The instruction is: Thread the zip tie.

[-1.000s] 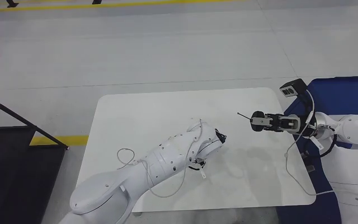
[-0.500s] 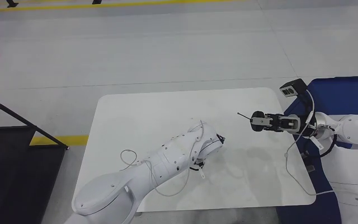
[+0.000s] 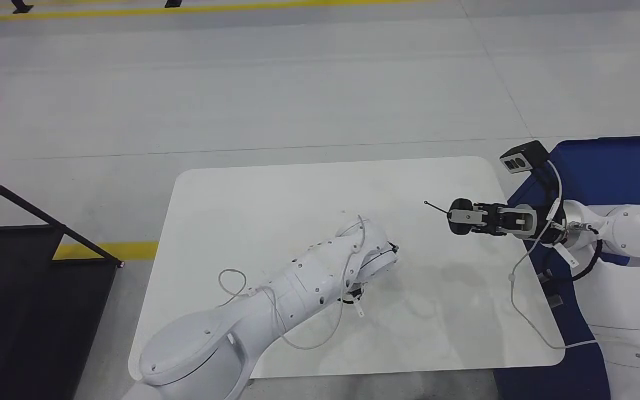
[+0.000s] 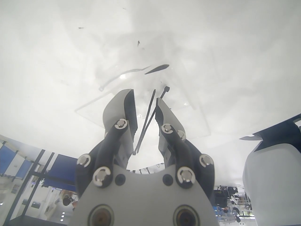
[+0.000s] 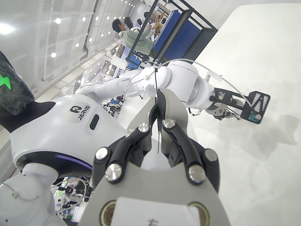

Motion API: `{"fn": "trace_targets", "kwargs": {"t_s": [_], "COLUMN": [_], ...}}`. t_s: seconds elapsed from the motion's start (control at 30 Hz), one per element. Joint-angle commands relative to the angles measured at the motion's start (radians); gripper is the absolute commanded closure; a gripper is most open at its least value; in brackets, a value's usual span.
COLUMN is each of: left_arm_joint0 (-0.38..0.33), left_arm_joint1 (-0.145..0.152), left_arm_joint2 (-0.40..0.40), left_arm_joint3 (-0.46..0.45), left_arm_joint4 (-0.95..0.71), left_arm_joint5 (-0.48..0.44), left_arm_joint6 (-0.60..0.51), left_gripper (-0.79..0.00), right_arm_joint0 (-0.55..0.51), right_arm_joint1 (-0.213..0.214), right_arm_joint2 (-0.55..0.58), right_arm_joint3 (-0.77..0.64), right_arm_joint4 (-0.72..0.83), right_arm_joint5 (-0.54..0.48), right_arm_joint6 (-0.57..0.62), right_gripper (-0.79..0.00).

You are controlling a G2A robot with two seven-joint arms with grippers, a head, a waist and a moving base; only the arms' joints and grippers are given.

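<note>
The right hand (image 5: pixel 158 96) is clenched on a black zip tie (image 5: pixel 156 78) that runs straight between its pads and sticks out past the tips. From above, it hangs over the right part of the white table (image 3: pixel 250 220), the tie's free end aimed toward the middle. The left hand (image 4: pixel 144 95) is released, fingers apart, low above a clear sheet (image 4: pixel 197 121) on the table. Two crossed black ties (image 4: pixel 149 104) lie in the gap between the fingers. A pale tie (image 4: pixel 122 74) and a dark tapered sliver (image 4: pixel 157 68) lie just beyond. Around the table is grey floor (image 3: pixel 300 80) with a yellow line (image 3: pixel 200 8), a black frame (image 3: pixel 60 230) to the left and a blue cover (image 3: pixel 600 165) to the right. One crossed tie passes behind a finger (image 4: pixel 170 118), and whether either tie touches the hand cannot be told. The sheet's edges are faint, and what the sliver is remains unclear.
</note>
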Motion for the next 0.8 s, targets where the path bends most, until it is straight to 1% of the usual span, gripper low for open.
{"fn": "trace_targets", "kwargs": {"t_s": [0.0, 0.2, 0.23, 0.33, 0.37, 0.57, 0.67, 0.77], "left_arm_joint0": [0.002, 0.005, 0.006, 0.007, 0.008, 0.01, 0.009, 0.009], "left_arm_joint1": [-0.004, -0.015, -0.016, -0.02, -0.021, -0.027, -0.027, -0.02], "left_arm_joint2": [0.0, -0.006, -0.008, -0.012, -0.013, -0.021, -0.031, -0.048], "left_arm_joint3": [0.006, 0.029, 0.032, 0.04, 0.043, 0.046, 0.015, -0.048], "left_arm_joint4": [0.003, 0.009, 0.009, 0.012, 0.012, 0.022, 0.024, 0.034], "left_arm_joint5": [-0.007, -0.018, -0.02, -0.025, -0.026, -0.032, -0.03, -0.014], "left_arm_joint6": [-0.003, -0.003, -0.004, -0.006, -0.007, -0.017, -0.025, -0.036], "left_gripper": [-0.16, -0.126, -0.083, -0.009, 0.0, 0.0, 0.0, 0.0], "right_arm_joint0": [0.0, 0.0, 0.0, 0.0, 0.0, 0.0, 0.0, 0.0], "right_arm_joint1": [0.0, 0.0, 0.0, 0.0, 0.0, 0.0, 0.0, 0.0], "right_arm_joint2": [0.0, 0.0, 0.0, 0.0, 0.0, 0.0, 0.0, 0.0], "right_arm_joint3": [0.0, 0.0, 0.0, 0.0, 0.0, 0.0, 0.0, 0.0], "right_arm_joint4": [0.0, 0.0, 0.0, 0.0, 0.0, 0.0, 0.0, 0.0], "right_arm_joint5": [0.0, 0.0, 0.0, 0.0, 0.0, 0.0, 0.0, 0.0], "right_arm_joint6": [0.0, 0.0, 0.0, 0.0, 0.0, 0.0, 0.0, 0.0], "right_gripper": [0.0, 0.0, 0.0, 0.0, 0.0, 0.0, 0.0, 0.0]}}
